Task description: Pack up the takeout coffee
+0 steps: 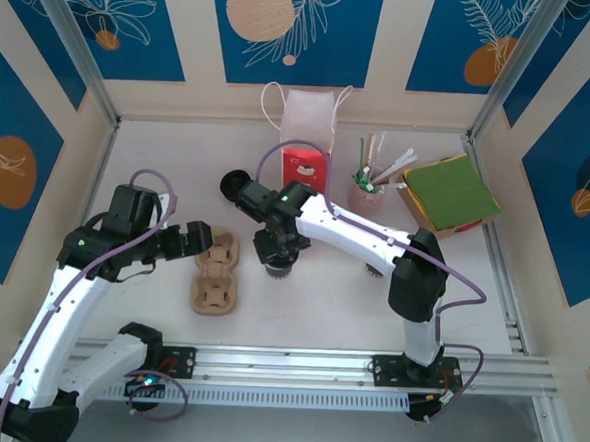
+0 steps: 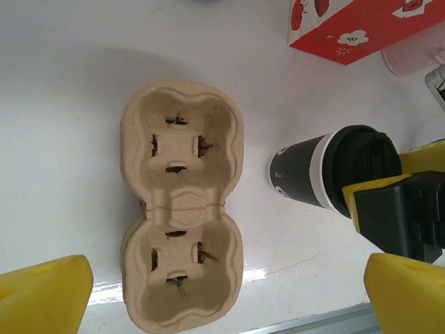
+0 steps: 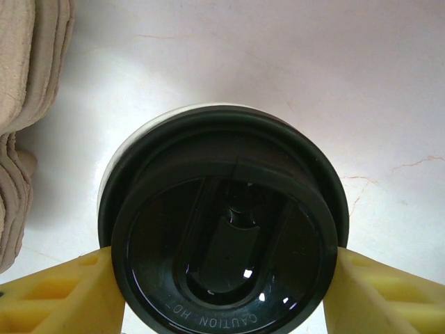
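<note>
Right tool (image 3: 222,278) straddles the takeout coffee (image 2: 313,170) at its black lid, 2 fingers on opposite sides. The cup stands upright just beside the pulp carrier (image 2: 182,209) on the desk (image 2: 69,104). Likely light, thin-walled, lid slick: squeeze gently at the rim. Left tool (image 2: 226,292) is wide open over the carrier.

Black coffee cup (image 2: 306,170) with a white band and black lid (image 3: 222,229); tan carrier (image 2: 182,216); red blossom-printed box (image 2: 348,28); white bench (image 2: 62,90)

White table (image 1: 310,307), takeout coffee (image 2: 306,172), pulp carrier (image 2: 182,203), gift bag (image 1: 307,142)
</note>
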Controlling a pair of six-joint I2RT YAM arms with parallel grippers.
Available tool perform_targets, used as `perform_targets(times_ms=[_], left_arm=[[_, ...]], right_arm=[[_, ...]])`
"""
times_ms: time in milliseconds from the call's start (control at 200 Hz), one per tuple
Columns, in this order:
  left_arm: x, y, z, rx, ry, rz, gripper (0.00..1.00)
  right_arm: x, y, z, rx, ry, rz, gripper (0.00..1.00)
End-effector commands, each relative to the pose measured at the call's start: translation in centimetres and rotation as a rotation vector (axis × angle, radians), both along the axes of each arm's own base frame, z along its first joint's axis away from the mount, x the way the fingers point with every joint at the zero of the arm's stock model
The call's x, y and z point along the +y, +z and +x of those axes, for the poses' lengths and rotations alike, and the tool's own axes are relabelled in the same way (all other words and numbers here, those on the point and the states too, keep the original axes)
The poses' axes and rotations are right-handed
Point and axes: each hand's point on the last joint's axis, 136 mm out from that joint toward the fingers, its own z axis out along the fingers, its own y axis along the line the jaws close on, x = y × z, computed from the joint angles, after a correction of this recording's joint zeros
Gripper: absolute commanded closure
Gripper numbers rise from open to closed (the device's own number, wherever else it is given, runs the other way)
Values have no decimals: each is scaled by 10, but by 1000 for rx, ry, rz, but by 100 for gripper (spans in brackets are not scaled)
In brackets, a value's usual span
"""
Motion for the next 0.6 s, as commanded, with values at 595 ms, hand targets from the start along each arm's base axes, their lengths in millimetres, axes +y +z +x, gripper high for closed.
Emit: perform_targets(times_ms=[595], left_arm=[[-1,-3,-2,6,-7,4,0]], right_arm=[[7,10,-7,-14,17,4,34]])
